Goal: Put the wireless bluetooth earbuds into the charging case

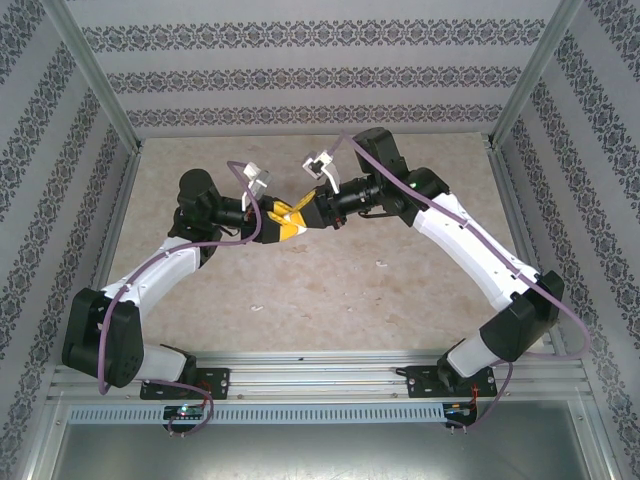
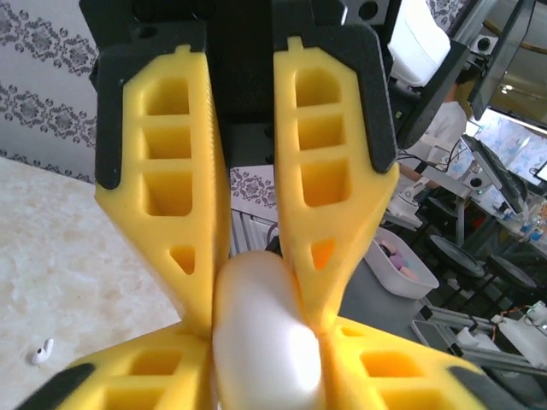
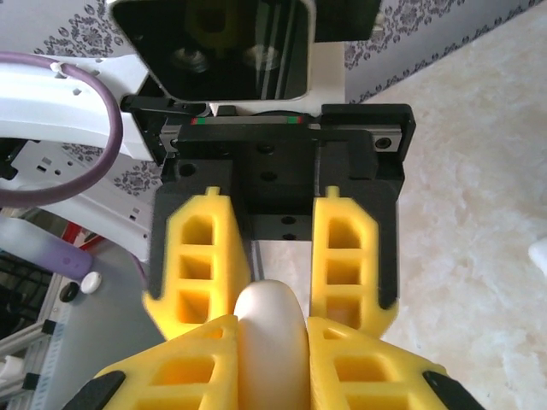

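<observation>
Obs: right pincer (image 2: 261,309) clamps the white charging case (image 3: 269,342) mid-air over the far middle of the tabletop (image 2: 85,256). The left pincer (image 3: 275,311) straddles it, grip unclear. One earbud (image 2: 41,351) lies on the tabletop, well apart. Risk: the smooth, rounded case may squirt out and drop.

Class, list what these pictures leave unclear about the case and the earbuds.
White case: left wrist view, yellow pincer fingers hide its sides, so the lid state is unknown.
Speck on the table: top view, too small to name.
White object: right wrist view, cut off by the right edge.
</observation>
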Controlling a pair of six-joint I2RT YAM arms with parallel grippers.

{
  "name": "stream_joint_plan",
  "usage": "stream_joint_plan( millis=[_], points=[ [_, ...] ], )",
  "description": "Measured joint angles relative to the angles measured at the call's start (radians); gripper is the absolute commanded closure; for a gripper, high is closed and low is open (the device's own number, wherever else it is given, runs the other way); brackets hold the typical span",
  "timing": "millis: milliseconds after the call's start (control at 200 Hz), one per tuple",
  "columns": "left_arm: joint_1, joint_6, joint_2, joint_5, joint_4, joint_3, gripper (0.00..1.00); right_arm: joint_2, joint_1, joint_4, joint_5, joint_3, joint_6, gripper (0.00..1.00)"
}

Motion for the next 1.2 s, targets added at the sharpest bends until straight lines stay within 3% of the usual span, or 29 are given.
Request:
stream_joint_plan(
  millis=[115, 195, 445, 679, 919, 1199],
  points=[
    [0.011, -0.035, -0.001, -0.032, 0.043, -0.012, 0.39, -0.030, -0.004, 0.114, 0.048, -0.069, 0.045, 0.82],
    [0.030, -0.071, -0.004, -0.071, 0.077, -0.024, 0.37, -0.053, -0.004, 0.171, 0.087, -0.113, 0.072, 0.81],
    [0.123, -0.142, -0.066, -0.233, 0.130, -0.031, 0.40, -0.134, -0.009, 0.282, 0.206, -0.269, 0.172, 0.82],
    [0.120, 0.050, -0.220, -0.379, -0.233, -0.032, 0.36, -0.158, -0.015, 0.435, 0.249, -0.295, 0.276, 0.82],
    [0.058, 0.060, -0.246, -0.420, -0.289, -0.082, 0.36, -0.157, -0.013, 0.560, 0.258, -0.315, 0.367, 0.82],
    [0.031, 0.000, -0.203, -0.435, -0.250, -0.100, 0.47, -0.142, 0.014, 0.596, 0.254, -0.314, 0.399, 0.82]
  ],
)
